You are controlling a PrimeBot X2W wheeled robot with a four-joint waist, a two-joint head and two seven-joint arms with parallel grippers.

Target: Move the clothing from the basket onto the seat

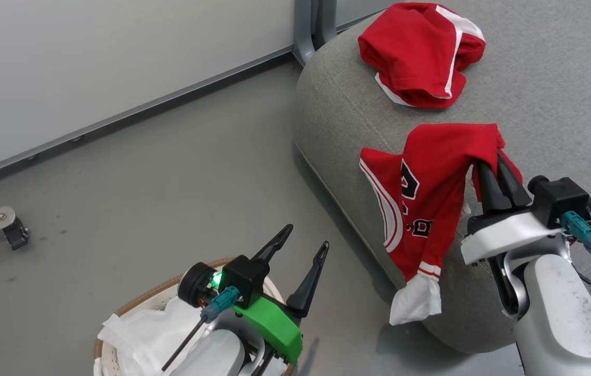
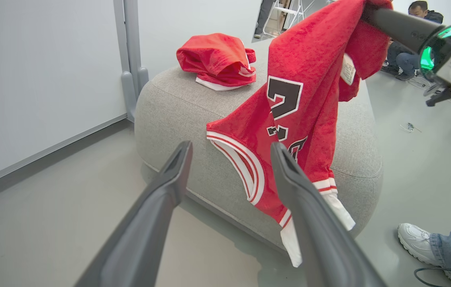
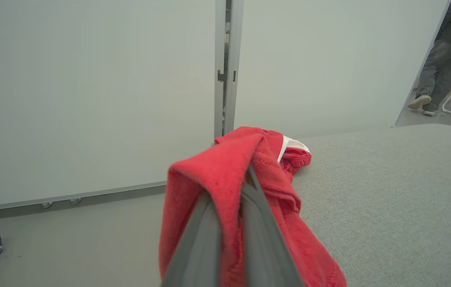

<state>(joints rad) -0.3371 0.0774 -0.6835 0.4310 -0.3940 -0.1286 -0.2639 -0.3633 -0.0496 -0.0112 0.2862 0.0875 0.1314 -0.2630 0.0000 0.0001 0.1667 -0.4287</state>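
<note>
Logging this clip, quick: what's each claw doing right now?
Left claw: open, holding nothing.
Right claw: shut on the red jersey, which drapes over the edge of the seat.

white wall panels (image 1: pixel 92 62) meet a grey floor (image 1: pixel 170 198).

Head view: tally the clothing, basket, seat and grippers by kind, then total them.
Red clothing: 2, the bunched garment and the numbered jersey
Basket: 1
Seat: 1
Grippers: 2, left gripper and right gripper
Total: 6
</note>
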